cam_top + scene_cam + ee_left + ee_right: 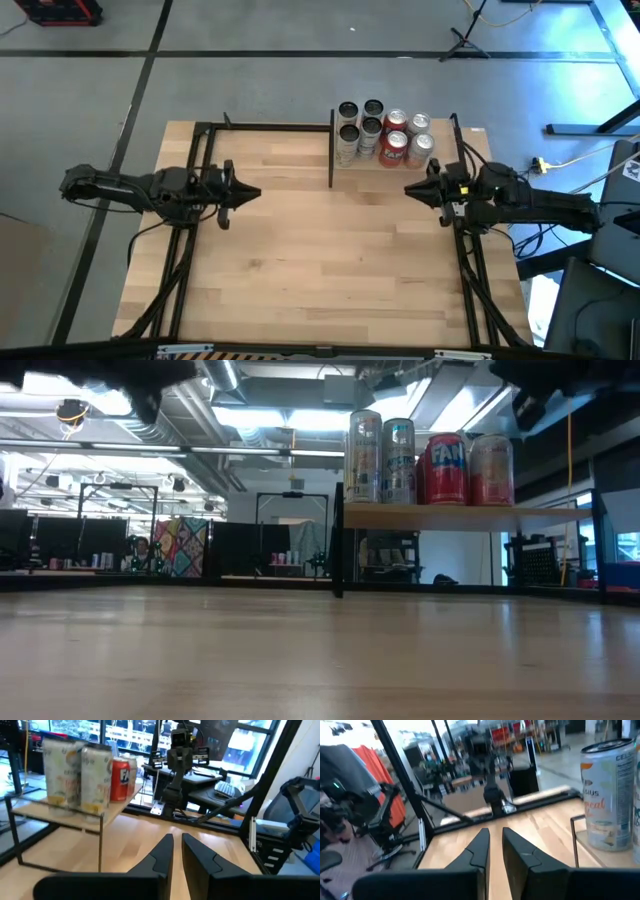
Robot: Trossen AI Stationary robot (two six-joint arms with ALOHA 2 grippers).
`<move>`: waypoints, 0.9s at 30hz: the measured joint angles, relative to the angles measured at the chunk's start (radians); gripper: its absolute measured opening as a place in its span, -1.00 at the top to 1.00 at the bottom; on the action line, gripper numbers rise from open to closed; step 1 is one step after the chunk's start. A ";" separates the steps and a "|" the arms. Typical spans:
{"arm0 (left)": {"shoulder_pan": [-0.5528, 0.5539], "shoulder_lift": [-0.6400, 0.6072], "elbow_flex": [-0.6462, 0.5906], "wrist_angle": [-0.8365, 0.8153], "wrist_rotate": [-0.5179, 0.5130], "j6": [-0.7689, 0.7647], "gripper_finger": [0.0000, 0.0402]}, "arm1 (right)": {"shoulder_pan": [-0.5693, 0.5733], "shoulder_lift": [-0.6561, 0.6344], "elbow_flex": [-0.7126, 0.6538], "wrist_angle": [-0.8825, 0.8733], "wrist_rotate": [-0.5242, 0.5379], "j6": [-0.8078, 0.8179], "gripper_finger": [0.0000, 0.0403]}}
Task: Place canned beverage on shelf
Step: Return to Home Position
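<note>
Several cans stand upright on the shelf point(440, 166), a light wood panel on thin black posts at the table's far right: white ones point(347, 140) and red ones point(395, 148). They also show in the low view point(445, 468) and the left wrist view point(95, 777). My left gripper point(255, 193) hovers at the table's left, fingers nearly together and empty. My right gripper point(410, 190) hovers just in front of the shelf, fingers nearly together and empty. A white can point(609, 795) shows in the right wrist view.
A black frame point(270, 127) runs along the table's far edge and down both sides. The bare wooden tabletop point(320, 260) stretches between and in front of the arms. The shelf's black post point(331, 150) stands near the table's middle far side.
</note>
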 joint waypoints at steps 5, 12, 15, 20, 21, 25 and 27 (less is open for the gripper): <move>0.000 -0.102 -0.171 0.122 0.040 -0.030 0.83 | 0.000 -0.085 -0.131 0.117 0.001 0.001 0.82; 0.000 -0.259 -0.322 0.197 0.036 -0.043 0.83 | 0.000 -0.166 -0.267 0.203 0.036 0.006 0.82; 0.000 -0.319 -0.374 0.202 0.051 -0.043 0.83 | 0.000 -0.205 -0.323 0.246 0.036 0.020 0.81; 0.000 -0.418 -0.448 0.165 0.068 -0.067 0.83 | 0.000 -0.295 -0.414 0.248 0.043 0.071 0.81; 0.000 -0.434 -0.448 0.142 0.064 -0.067 0.83 | 0.000 -0.315 -0.433 0.248 0.043 0.077 0.81; 0.000 -0.490 -0.448 0.092 0.035 -0.044 0.83 | 0.000 -0.399 -0.470 0.199 0.063 0.086 0.81; 0.000 -0.511 -0.448 0.044 0.026 -0.049 0.83 | 0.000 -0.416 -0.469 0.120 0.129 0.084 0.81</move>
